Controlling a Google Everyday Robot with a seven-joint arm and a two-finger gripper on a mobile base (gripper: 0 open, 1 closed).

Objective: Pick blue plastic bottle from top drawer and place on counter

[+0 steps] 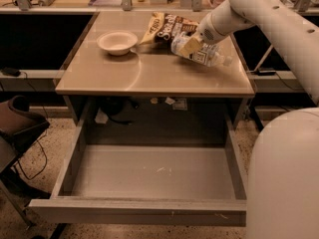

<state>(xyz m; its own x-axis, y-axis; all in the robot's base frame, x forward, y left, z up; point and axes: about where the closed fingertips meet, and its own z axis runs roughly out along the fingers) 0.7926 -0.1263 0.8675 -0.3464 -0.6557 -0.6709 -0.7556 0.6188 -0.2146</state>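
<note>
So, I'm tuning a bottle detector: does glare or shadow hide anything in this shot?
Camera view: warm light leaves a pale sheen on the smooth beige counter beside the white bowl; the gripper is at the small clear blue plastic bottle, plainly lit; the wide grey top drawer is evenly lit, the recess behind it dark.

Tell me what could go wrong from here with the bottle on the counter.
1. The blue plastic bottle lies on its side near the right edge of the counter, with the gripper on it; it might roll off once let go.
2. The snack bag sits right beside it; pulling away could drag it.
</note>
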